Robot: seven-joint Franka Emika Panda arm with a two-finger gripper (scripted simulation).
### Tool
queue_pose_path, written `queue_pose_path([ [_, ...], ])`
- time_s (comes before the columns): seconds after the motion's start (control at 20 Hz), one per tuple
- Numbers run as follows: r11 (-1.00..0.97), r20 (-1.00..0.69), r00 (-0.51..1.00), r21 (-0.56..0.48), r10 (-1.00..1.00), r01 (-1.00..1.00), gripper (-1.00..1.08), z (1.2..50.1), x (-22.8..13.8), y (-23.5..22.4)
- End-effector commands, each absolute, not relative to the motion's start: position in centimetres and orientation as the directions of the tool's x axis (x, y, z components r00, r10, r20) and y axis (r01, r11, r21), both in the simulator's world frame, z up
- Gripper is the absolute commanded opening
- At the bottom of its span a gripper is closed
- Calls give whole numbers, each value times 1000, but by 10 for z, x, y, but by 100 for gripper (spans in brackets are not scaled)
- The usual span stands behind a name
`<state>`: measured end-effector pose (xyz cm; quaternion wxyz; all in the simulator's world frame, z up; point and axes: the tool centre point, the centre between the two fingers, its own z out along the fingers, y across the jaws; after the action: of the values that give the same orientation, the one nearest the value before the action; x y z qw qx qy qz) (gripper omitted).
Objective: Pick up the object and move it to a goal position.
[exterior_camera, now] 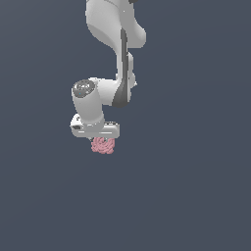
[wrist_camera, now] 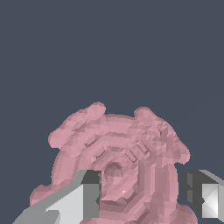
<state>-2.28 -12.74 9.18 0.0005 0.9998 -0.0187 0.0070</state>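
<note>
Fingers (wrist_camera: 83, 197) of your end effector (wrist_camera: 142, 197) stand apart in the wrist view, one light grey with a dark inner pad, the other (wrist_camera: 203, 197) dark with a pale face. Between them and beyond them you see the pink blob (wrist_camera: 118, 162), its swirled ridges and petal-like bumps filling much of that picture. No clear gap shows between the dark finger and the nearer edge of the blob, and the grey finger overlaps the blob's middle in the picture, so you cannot say from this view that either pad is pressing on it. The jaws are spread, not clamped together.

In the exterior view your end effector (exterior_camera: 102, 138) hangs pointing downward, and its fingers are too small there to make out. The blob (exterior_camera: 103, 145) sits directly under the white hand body (exterior_camera: 95, 129), touching or nearly touching its underside; you cannot tell which. Whether the blob rests on the dark blue-grey surface (exterior_camera: 196, 196) or is lifted off it cannot be judged, since no shadow or edge gives the height.

Above the hand you see the rounded white wrist joint with its dark grey cap (exterior_camera: 84, 88), and from there the arm (exterior_camera: 117, 44) bends toward the exterior view's right and rises out of the top of the picture, with a dark seam running down its side. Everything around the arm and blob is the same flat blue-grey.
</note>
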Motion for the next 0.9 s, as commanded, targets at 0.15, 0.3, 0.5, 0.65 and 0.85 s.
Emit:
queue_pose_path([
  [0.15,-999,5,999,-1,-33,-33,-100,100,-49,-167],
  [0.3,-999,3,999,-1,-32,-32,-100,103,-57,-181],
  [0.5,-1000,1,1000,-1,-31,-31,-100,105,-62,-191],
  [0.65,-999,0,999,0,-33,-33,-100,105,-62,-191],
  [0.85,-999,0,999,0,-33,-33,-100,108,-60,-194],
])
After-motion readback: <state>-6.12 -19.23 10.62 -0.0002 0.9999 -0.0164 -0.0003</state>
